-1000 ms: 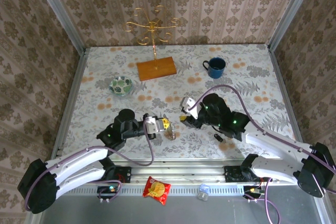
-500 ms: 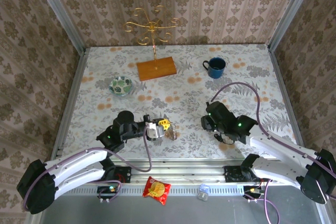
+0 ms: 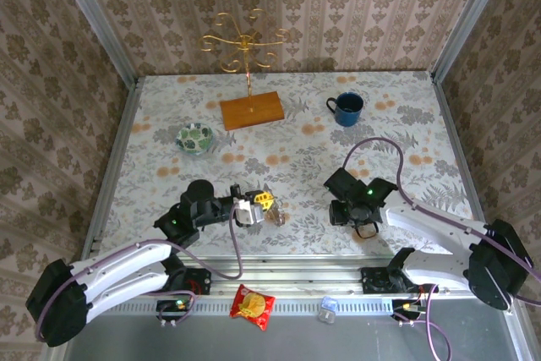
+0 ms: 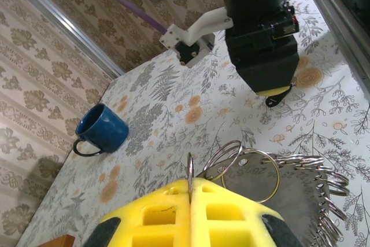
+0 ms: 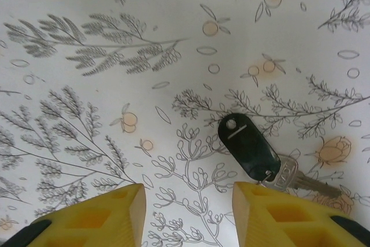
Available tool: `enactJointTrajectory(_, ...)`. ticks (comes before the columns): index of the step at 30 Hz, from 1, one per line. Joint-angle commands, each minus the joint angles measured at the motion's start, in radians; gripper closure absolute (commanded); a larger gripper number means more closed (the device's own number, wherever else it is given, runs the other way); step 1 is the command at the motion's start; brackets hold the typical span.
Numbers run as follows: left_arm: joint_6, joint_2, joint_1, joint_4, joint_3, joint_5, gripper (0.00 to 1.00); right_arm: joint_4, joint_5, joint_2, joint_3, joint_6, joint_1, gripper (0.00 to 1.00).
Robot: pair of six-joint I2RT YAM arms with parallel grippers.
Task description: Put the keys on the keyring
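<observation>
My left gripper [image 3: 265,201] is shut on the keyring [image 3: 275,214], a bunch of thin silver rings on a grey metal tag. In the left wrist view its yellow pads [image 4: 191,192] pinch one ring upright, with the rest of the keyring [image 4: 298,198] hanging beyond them. A black-headed key [image 5: 247,147] with a silver blade lies flat on the table. My right gripper [image 5: 188,201] hovers open just above it, and the key sits by the right finger, outside the gap. The same gripper [image 3: 349,211] points down at the table. The green-headed key is out of view.
A blue mug [image 3: 347,108] stands at the back right and a small green bowl [image 3: 194,138] at the left. A gold hook stand on a wooden base [image 3: 251,111] is at the back. A red snack packet [image 3: 252,305] lies on the near rail.
My right gripper has left the middle near the keyring, swung to the right and dropped low over the black key. The left gripper has barely moved.
</observation>
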Motion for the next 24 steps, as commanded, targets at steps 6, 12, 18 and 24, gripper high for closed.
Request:
enactJointTrajectory(6,-0.181,-0.054,-0.005,0.014,0.01,-0.16,1.0,-0.062,-0.024,0.099,0.04,0.027,-0.012,0.56)
enactJointTrajectory(12,-0.279,-0.057,-0.005,0.0,0.012,-0.171,1.0,-0.052,-0.029,0.136,0.049,0.022,-0.015,0.6)
enactJointTrajectory(18,-0.311,-0.035,-0.006,0.005,0.014,-0.175,1.0,-0.089,0.062,0.179,0.071,0.028,-0.015,0.61)
enactJointTrajectory(24,-0.294,-0.018,-0.006,-0.003,0.029,-0.145,1.0,-0.166,0.181,0.138,0.032,0.166,-0.029,0.61)
